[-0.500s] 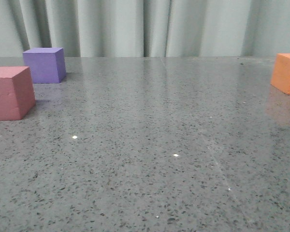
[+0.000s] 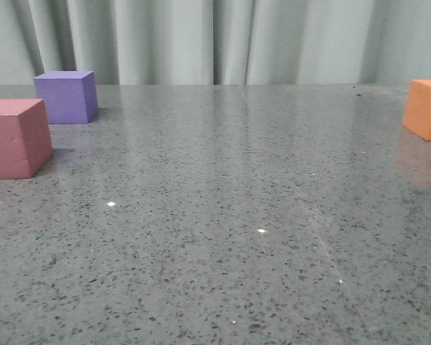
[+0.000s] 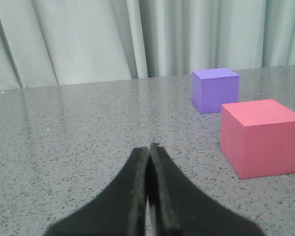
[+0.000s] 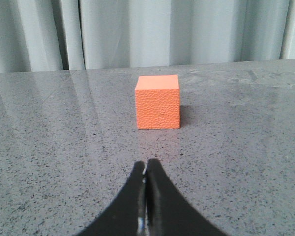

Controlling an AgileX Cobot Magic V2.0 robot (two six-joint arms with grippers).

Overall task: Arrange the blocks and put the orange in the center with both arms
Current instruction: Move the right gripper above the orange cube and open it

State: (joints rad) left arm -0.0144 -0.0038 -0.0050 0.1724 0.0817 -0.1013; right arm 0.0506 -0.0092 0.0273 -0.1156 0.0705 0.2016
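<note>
1. Left gripper (image 3: 148,152) is closed and empty, near the pink-red cube (image 3: 261,137) and purple cube (image 3: 215,90)
2. Right gripper (image 4: 146,169) is closed and empty, facing the orange cube (image 4: 158,102) on the worktop (image 2: 237,215)

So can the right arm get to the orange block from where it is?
Probably yes. The orange block sits straight ahead of the right gripper with only bare table between them. Its fingers are shut, so they must open first.
</note>
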